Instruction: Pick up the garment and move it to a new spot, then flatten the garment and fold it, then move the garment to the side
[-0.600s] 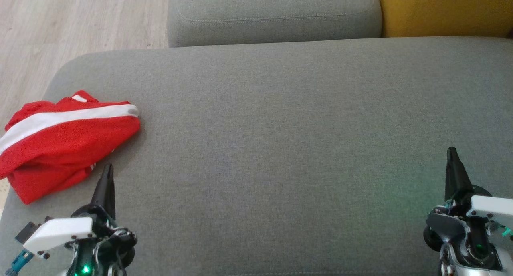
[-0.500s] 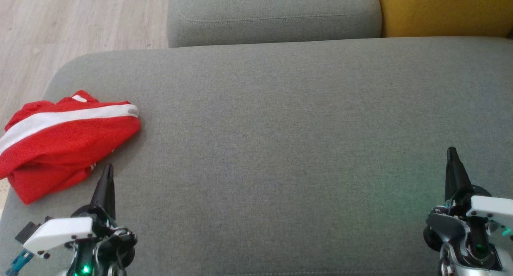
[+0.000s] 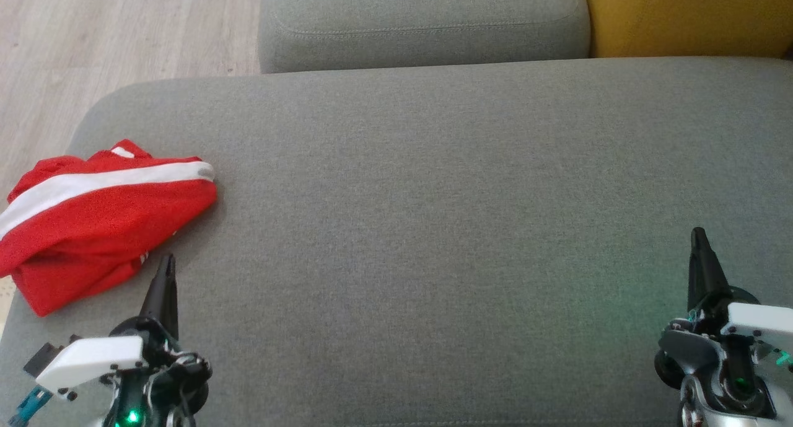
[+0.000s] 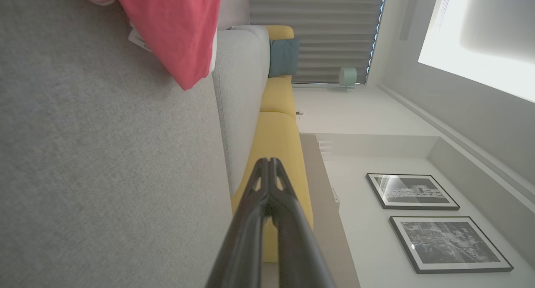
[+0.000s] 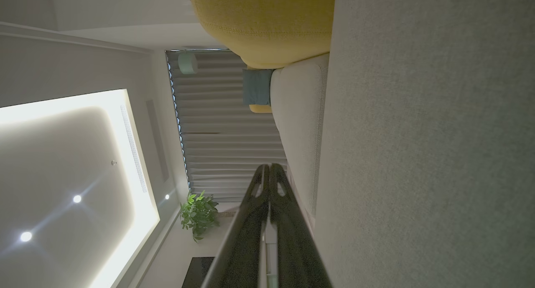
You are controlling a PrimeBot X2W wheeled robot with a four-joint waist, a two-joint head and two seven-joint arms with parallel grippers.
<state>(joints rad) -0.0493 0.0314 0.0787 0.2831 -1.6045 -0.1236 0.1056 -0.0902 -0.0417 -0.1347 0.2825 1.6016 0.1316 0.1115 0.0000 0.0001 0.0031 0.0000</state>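
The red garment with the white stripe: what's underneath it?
The red garment lies bunched on the grey sofa seat, near its left end, so the cushion is under it. Whether anything is tucked beneath the folds cannot be seen; the cloth covers that.

The right pincer (image 5: 269,167) has its two long dark fingers pressed together, with nothing between them. To its right spreads the grey woven fabric sofa seat (image 5: 426,154). Above it bulges a mustard-yellow fabric cushion (image 5: 267,24). A pale grey upholstered cushion (image 5: 299,125) lies just right of the tips. Left of the fingers is a green leafy plant (image 5: 199,215), near grey pleated curtains (image 5: 225,146).
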